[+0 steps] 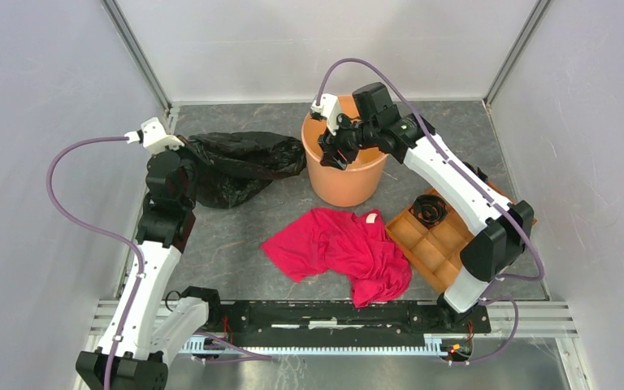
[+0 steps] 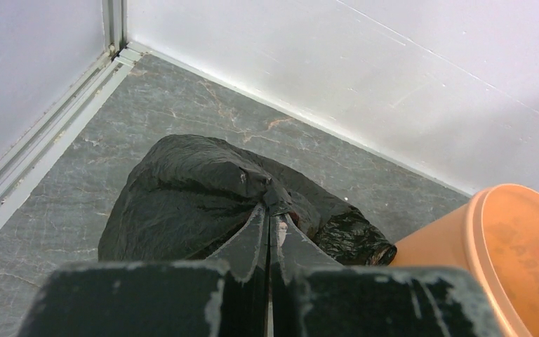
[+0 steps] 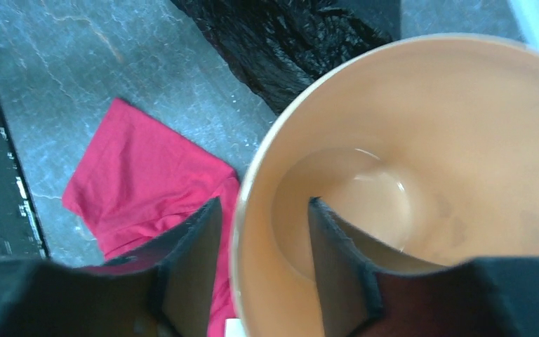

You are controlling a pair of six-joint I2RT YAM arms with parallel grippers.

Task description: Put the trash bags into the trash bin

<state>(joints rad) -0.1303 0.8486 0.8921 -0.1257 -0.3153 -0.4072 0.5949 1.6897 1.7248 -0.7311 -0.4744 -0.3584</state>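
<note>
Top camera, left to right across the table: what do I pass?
The trash bag → the trash bin → the brown compartment tray; the red garment overlaps the bin's span, so it is left out.

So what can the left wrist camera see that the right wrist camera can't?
Only the left wrist view shows the left gripper, pinched shut on a fold of the trash bag. Only the right wrist view shows the red cloth, the right gripper open with one finger on each side of the trash bin rim, and the bin's bare inside. Both views show the black bag and the orange bin.
</note>
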